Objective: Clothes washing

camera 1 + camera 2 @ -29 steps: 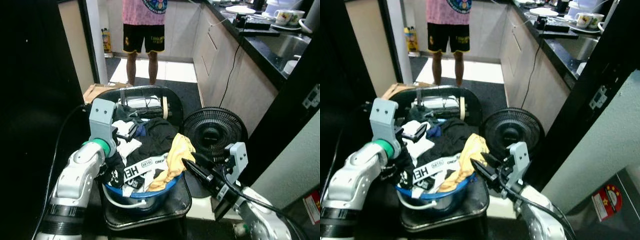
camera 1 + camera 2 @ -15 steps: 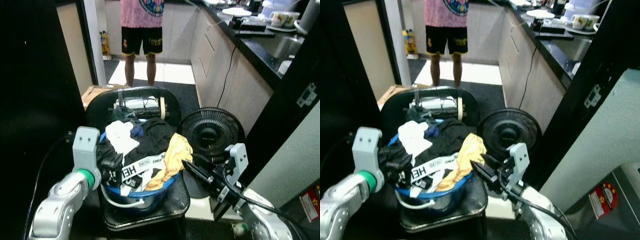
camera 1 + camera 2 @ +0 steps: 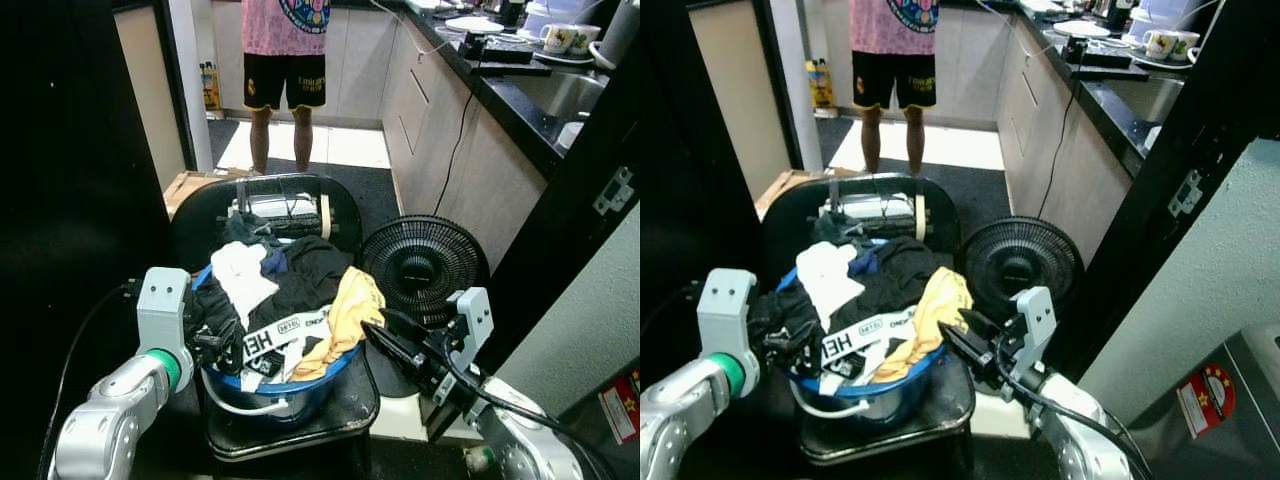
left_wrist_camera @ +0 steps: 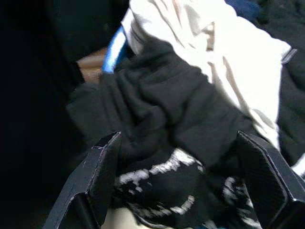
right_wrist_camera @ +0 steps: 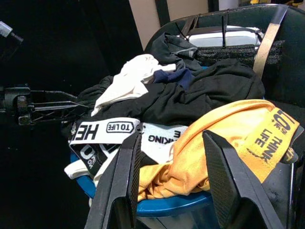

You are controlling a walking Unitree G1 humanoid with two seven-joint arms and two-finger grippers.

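Note:
A blue basin (image 3: 335,372) heaped with clothes stands on a black chair (image 3: 300,420). On the pile lie a white garment (image 3: 245,275), a black garment (image 3: 310,265), a black-and-white lettered waistband (image 3: 285,333) and a yellow garment (image 3: 352,308). My left gripper (image 3: 225,342) is at the basin's left side, open, its fingers (image 4: 97,176) spread around dark printed cloth (image 4: 176,143). My right gripper (image 3: 378,326) is open just right of the basin, its fingertips close to the yellow garment (image 5: 228,138).
A black floor fan (image 3: 425,265) stands right of the chair. A person (image 3: 285,60) stands beyond it on the kitchen floor. A dark counter (image 3: 520,80) with cups runs along the right, and a cardboard box (image 3: 190,185) lies behind the chair on the left.
My left arm has come down from over the pile to the basin's left side and then edged in toward the dark cloth. The right gripper has hardly moved.

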